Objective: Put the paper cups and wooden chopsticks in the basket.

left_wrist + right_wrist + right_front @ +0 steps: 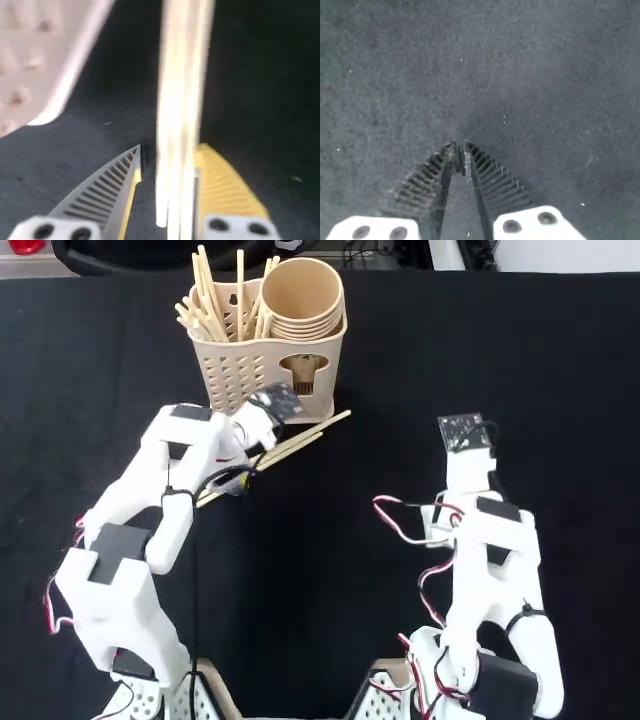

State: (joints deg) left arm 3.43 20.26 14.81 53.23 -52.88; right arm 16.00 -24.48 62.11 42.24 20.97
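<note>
In the left wrist view the chopsticks [180, 100] are a pale blur. Their number cannot be told, and they run off the picture's edges. The basket [45, 55] there is only a blurred corner, cut off by the edge. In the high view the left arm [185, 460] covers the chopsticks' middle. The stacked cups [303, 295] are too small to count.
</note>
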